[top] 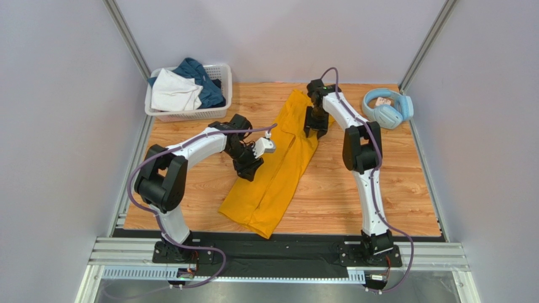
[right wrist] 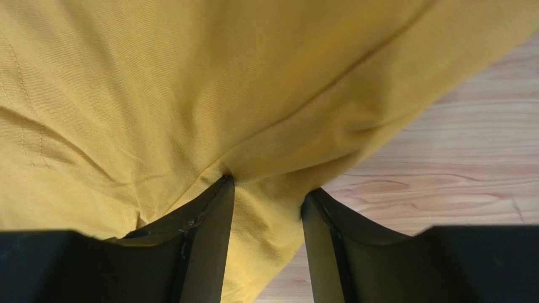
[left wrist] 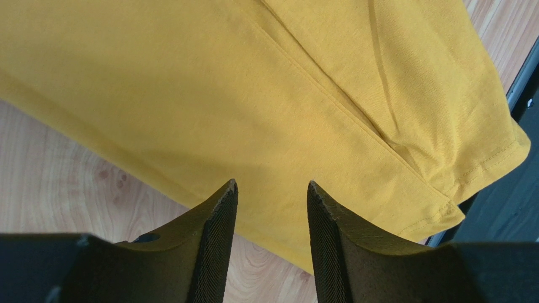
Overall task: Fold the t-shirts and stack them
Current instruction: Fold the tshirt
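Left arm (top: 193, 146): base at the table's 7 o'clock. Upper link rises toward 12 o'clock, elbow carried high, and the forearm runs out toward 2 o'clock. The wrist is folded over, so the left gripper (left wrist: 272, 186) aims down and back toward 5 o'clock. Its jaws stand apart with nothing between them.

Right arm (top: 370, 189): base at 5 o'clock. It is stretched nearly straight to 12 o'clock, and the forearm then leans toward 11 o'clock. The wrist is bent, so the right gripper (right wrist: 266, 186) points down. Its jaws are parted, with a bunch of mustard-yellow t-shirt (right wrist: 190, 82) lying in the gap. Whether they pinch it is unclear.
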{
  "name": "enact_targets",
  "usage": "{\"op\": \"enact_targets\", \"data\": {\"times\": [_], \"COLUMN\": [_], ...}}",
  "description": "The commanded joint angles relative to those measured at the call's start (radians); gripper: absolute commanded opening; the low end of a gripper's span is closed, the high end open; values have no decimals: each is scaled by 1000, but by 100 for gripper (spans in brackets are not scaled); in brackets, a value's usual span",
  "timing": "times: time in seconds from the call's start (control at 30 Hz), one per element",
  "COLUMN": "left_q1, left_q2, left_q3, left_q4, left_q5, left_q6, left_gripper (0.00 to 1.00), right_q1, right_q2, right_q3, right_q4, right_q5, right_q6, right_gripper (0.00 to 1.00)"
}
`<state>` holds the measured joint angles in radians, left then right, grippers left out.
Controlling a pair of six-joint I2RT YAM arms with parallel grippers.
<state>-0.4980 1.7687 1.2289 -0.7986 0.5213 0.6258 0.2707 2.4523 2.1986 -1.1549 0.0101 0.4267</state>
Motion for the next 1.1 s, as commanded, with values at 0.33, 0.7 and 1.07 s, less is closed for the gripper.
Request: {"op": "enact_targets", "data": {"times": [0.33,0.7,1.07], "left_q1": [-50,-63,131], "left_q2": [38,150,-301], "left_q3": [52,136,129], "left_q4": [-53,-90,-165], "left_q5": [42,69,189], "left_q6": [55,51,-40], "left_gripper": [51,49,99], "right_q1": [-175,-183,91], "right_q2": [287,147,-571], "right_q3": [354,343,-480], "right_q4": [-57,60,107], "right_q5": [50,-207,71], "right_q6": [-25,-55,50], "right_gripper": [49,57,100]}}
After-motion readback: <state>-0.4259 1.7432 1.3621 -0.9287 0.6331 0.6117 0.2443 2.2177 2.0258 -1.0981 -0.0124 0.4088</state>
